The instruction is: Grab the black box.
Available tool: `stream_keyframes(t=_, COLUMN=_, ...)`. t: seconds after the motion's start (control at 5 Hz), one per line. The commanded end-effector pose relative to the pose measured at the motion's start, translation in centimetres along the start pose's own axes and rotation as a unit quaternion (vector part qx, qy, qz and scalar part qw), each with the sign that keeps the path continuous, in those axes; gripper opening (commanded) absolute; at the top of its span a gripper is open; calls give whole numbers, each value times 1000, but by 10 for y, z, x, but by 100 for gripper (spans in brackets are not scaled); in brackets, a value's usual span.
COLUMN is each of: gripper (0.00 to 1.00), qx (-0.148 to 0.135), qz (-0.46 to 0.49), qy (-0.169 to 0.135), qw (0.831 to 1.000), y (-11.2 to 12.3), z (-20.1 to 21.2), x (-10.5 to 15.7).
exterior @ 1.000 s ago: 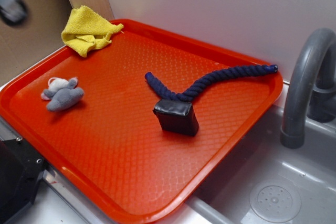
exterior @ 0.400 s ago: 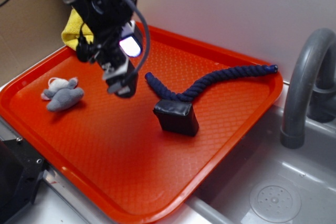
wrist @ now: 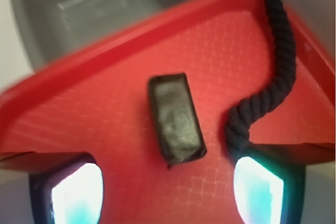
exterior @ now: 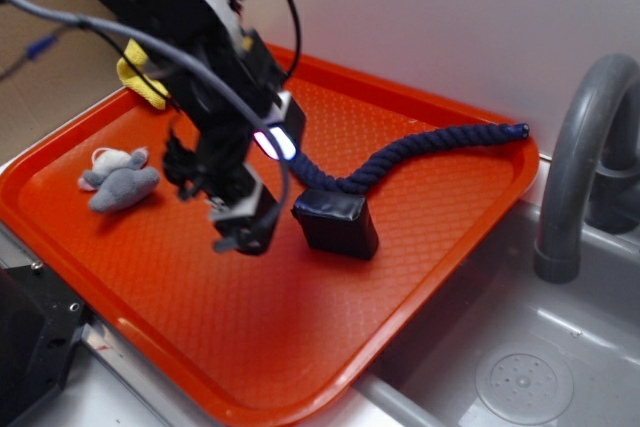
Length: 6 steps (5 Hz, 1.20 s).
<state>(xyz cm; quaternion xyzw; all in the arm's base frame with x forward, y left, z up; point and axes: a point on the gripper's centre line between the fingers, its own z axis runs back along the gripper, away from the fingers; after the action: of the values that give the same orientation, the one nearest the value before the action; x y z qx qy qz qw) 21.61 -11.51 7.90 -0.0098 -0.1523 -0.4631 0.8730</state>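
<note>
Red plastic fills most of both views: a textured tray (exterior: 200, 277) beside a grey sink (exterior: 520, 367) with a curved grey faucet (exterior: 580, 147) at about 3 o'clock. The black box (exterior: 337, 223) stands near the tray's middle, its wrinkled wrapping slightly shiny. A dark blue twisted rope (exterior: 420, 152) runs from just behind the box out toward 2 o'clock, its middle bend close to or touching the box; from these angles the contact cannot be settled.

The claw (exterior: 243, 232) hangs over the tray at 9 o'clock from the box, just beside it and apart from it, the arm's black links and cables rising toward 11 o'clock. In the wrist view the two fingers (wrist: 79, 192) sit at the lower corners, spread wide with nothing between them, and the black box (wrist: 176, 117) lies ahead in the gap's line, with the rope (wrist: 268, 77) curling at its 3 o'clock side.

A grey plush toy (exterior: 120, 180) lies at 9 o'clock on the tray, well apart from the box. A yellow cloth (exterior: 135, 77) shows at 11 o'clock, mostly hidden behind the arm.
</note>
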Motion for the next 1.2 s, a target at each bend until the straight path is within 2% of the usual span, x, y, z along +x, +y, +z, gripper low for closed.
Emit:
stream_keyframes(t=0.0, gripper=0, qx=10, qz=-19, qy=13, qw=1000, y=-12, z=-35, x=32)
stream_keyframes(t=0.2, gripper=0, qx=11, qz=-1, qy=5, qw=1000, y=-12, z=-22, x=30)
stream_keyframes(t=0.4, gripper=0, qx=5, qz=89, qy=5, qw=996, y=10, z=30, x=25)
stream_keyframes(t=0.6, gripper=0, qx=38, qz=209, qy=-5, qw=977, y=34, z=90, x=-11)
stream_keyframes(t=0.8, gripper=0, qx=99, qz=311, qy=45, qw=944, y=38, z=143, x=-47)
stream_keyframes(t=1.0, gripper=0, qx=126, qz=423, qy=57, qw=896, y=52, z=161, x=-87)
